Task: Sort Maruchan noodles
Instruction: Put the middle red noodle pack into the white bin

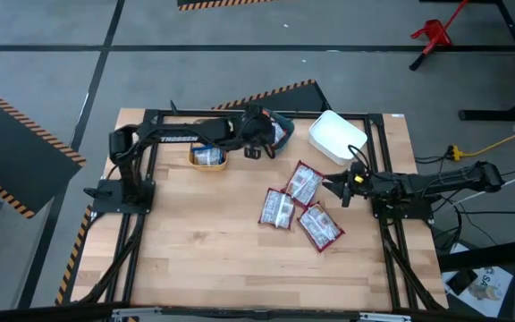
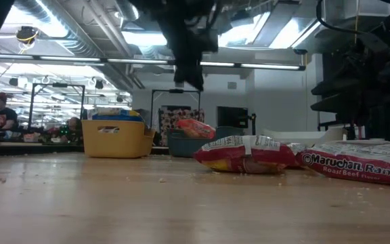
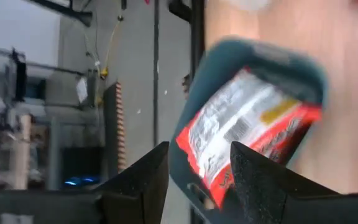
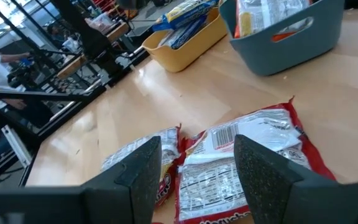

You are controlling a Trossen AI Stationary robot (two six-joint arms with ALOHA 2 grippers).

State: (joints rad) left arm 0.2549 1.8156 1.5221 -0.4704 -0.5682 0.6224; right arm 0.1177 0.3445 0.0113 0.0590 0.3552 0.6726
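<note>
Orange packet [image 3: 247,134] in teal bin [image 3: 303,65] — left end effector [image 3: 194,168] above.

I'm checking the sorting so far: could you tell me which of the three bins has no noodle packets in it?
The white bin at the table's far right: it looks empty, while the yellow bin and the teal bin each hold packets.

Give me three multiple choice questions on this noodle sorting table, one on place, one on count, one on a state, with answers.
1. Where is the orange-and-white plastic ramen packet?
A. in the teal plastic bin
B. in the white plastic bin
C. on the floor

2. How many dark red-and-white ramen packets lie loose on the wooden table?
A. one
B. three
C. six

3. How are the left gripper's jaws?
A. apart, holding nothing
B. clamped on a packet
C. clamped on a bin

Answers:
1 A, left wrist view shows it inside.
2 B, high view shows three.
3 A, an empty gap shows between them.
</note>
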